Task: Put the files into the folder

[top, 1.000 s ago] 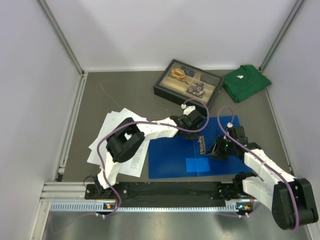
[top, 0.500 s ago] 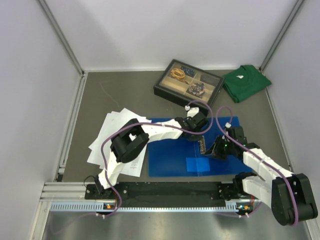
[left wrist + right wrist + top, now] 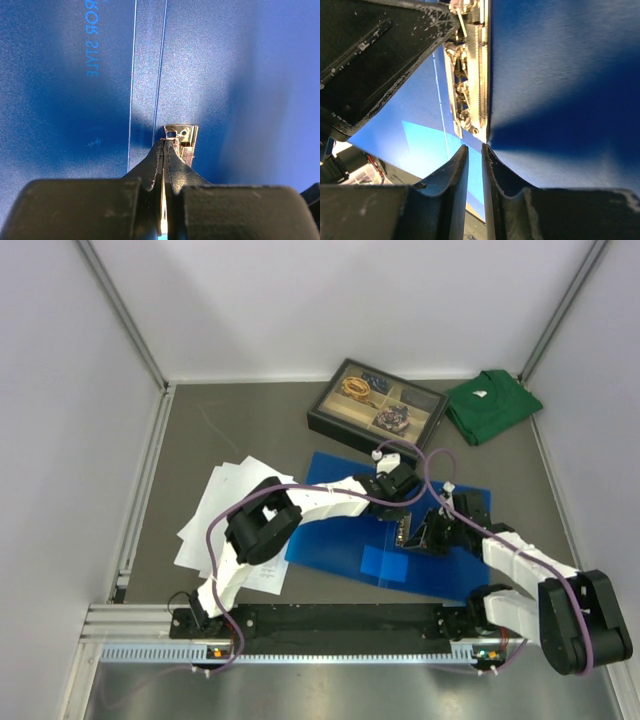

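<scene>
Top external view: the folder (image 3: 330, 542) lies skewed at centre, with the files (image 3: 205, 510) outside it on the surface at left. Left jaws are pinched shut on its metal clip (image 3: 181, 134), probably to steady the folder. Right jaws stand a slit apart beside the clip; whether they hold the cover I cannot tell.

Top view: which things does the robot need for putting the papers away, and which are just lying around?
Needed: flat bright-blue plastic folder; loose white printed paper sheets.
Just lying about: black-framed compartment tray; folded green shirt.
</scene>
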You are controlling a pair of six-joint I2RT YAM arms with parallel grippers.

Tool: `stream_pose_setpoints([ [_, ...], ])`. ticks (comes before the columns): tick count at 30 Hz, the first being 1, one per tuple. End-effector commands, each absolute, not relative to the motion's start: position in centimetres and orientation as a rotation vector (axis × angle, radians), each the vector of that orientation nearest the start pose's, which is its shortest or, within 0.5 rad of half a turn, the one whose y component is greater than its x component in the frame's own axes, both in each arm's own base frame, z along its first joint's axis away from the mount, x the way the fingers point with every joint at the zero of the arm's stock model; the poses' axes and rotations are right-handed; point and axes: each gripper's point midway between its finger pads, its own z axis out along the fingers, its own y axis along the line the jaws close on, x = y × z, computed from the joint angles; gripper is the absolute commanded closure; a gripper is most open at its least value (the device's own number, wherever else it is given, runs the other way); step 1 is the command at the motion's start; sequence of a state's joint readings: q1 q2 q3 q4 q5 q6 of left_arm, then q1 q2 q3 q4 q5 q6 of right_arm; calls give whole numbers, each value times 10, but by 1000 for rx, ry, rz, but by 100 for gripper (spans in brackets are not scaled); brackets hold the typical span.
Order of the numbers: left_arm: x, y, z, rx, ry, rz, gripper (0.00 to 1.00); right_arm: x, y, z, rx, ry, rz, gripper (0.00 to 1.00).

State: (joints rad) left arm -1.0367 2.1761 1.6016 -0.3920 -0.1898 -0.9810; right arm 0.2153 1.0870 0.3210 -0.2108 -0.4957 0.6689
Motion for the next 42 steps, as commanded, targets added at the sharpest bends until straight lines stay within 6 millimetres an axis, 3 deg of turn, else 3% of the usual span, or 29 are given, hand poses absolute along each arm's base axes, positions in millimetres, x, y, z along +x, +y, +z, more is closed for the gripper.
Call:
stream_pose_setpoints([
  [1, 251, -435, -9, -45, 2730, -427, 100, 192, 164, 36, 267, 2575, 1037, 82],
  [6, 247, -437, -6, -82, 2743, -450, 100, 195, 167, 39, 257, 2557, 1044, 79],
  [15, 245, -439, -10, -71, 2756, -458, 100, 202, 160, 33, 270, 2585, 962, 84],
  [26, 242, -434, -13, -50, 2763, -446, 100, 205, 157, 22, 294, 2635, 893, 100],
  [33, 240, -426, -13, 21, 2763, -409, 100, 188, 124, -3, 380, 2811, 426, 100],
  [42, 237, -401, -15, 207, 2730, -333, 100, 167, 114, -31, 518, 2913, 237, 100],
])
